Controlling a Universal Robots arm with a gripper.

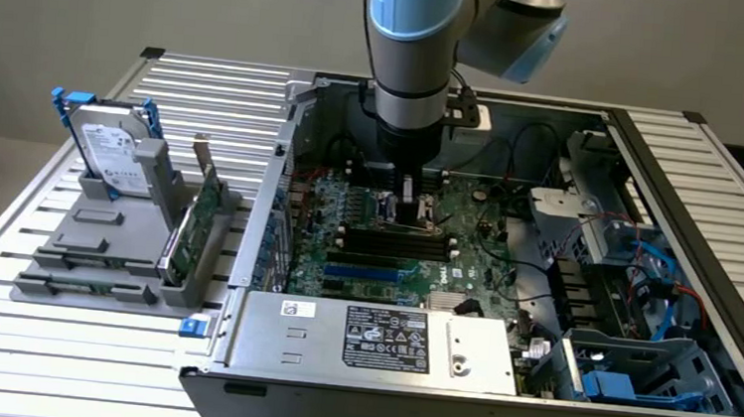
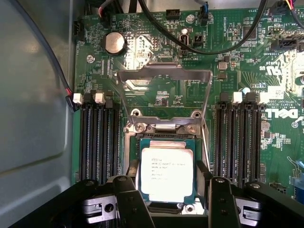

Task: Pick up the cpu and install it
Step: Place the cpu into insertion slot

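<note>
The cpu [image 2: 166, 175] is a small square chip with a silver top and a thin green rim. It lies level inside the metal-framed socket [image 2: 164, 126] on the green motherboard [image 2: 142, 47]. The socket's load plate [image 2: 164, 73] is swung up and open behind it. My gripper [image 2: 168, 167] reaches down into the computer case, and its two black fingers [image 2: 134, 167] press against opposite sides of the cpu. In the exterior view the gripper [image 1: 406, 214] hangs low over the board's middle, hiding the chip.
Black memory slots [image 2: 97, 137] flank the socket on both sides, and cables arc over the board [image 2: 190, 45]. The power supply [image 1: 376, 338] fills the left and middle of the case's front. A hard drive [image 1: 110, 153] with a blue bracket stands in a grey fixture [image 1: 89, 256] on the exterior view's left.
</note>
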